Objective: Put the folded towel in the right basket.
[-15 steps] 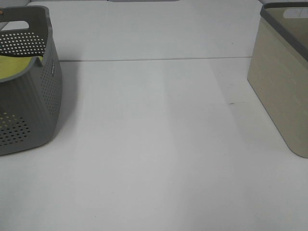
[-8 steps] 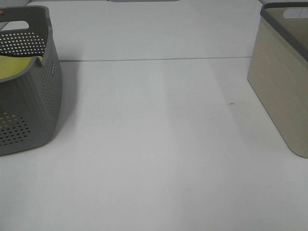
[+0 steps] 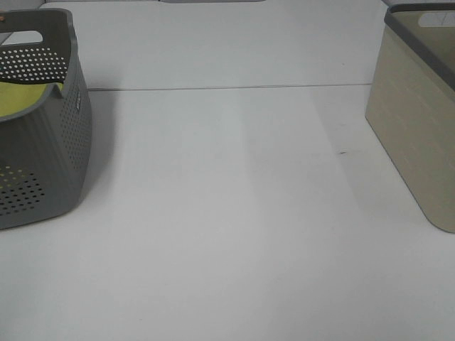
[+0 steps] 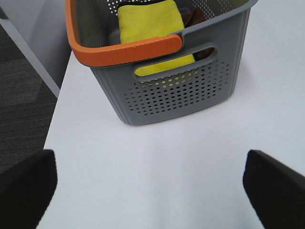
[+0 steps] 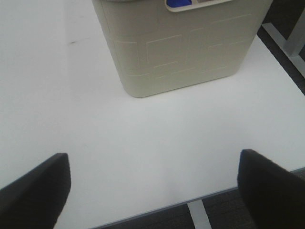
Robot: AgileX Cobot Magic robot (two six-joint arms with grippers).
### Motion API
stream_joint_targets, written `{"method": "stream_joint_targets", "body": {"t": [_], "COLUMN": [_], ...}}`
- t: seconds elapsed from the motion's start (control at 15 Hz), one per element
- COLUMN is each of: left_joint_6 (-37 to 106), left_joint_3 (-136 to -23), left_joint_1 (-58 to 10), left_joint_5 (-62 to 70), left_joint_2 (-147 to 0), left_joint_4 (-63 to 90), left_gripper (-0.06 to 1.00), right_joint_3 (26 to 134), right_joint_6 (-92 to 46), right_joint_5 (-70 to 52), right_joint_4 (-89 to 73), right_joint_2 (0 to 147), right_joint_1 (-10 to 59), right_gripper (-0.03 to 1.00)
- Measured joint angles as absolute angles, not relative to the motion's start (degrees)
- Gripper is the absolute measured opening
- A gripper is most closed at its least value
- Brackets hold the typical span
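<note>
In the left wrist view, the left end effector (image 4: pixel 150 191) hangs over bare white surface (image 4: pixel 157 157) with its two dark fingers spread wide and nothing between them. Straight ahead of it, a little way off, stands the grey perforated basket (image 4: pixel 176 90) with the orange rim, and the folded towel (image 4: pixel 150 21), yellow, lies inside it. The towel's long axis seems to run away from the end effector, roughly along its line of approach. The right end effector (image 5: pixel 152 191) is likewise wide open and empty, facing the beige basket (image 5: pixel 181 47), which is the right-hand one and the goal; something blue shows through its handle slot. From the high camera neither arm is in sight: the grey basket sits at the far left, the beige one at the far right, well apart. The left arm is therefore judged the nearer one to the towel.
</note>
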State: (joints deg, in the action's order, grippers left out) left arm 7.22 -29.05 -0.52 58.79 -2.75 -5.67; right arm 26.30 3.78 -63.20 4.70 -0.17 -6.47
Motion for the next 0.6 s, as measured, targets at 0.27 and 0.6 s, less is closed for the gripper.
{"method": "stream_joint_targets", "body": {"t": [0.27,0.6], "left_joint_6": [7.2,7.2], "left_joint_3": [-29.0,-29.0], "left_joint_1": [-0.5,-0.5], "left_joint_5": [58.8,58.8], "left_joint_2": [-2.8,-2.8], "left_joint_4": [-5.7,-5.7], "left_gripper": [0.99,0.99], "right_joint_3": [26.2,26.2], "right_joint_6": [3.8,3.8], "right_joint_5": [-63.2,-63.2], "right_joint_4": [4.9,5.0], "right_joint_2": [-0.2,-0.2], "right_joint_1": [-6.5,-6.5], "right_gripper": [0.91,0.91]}}
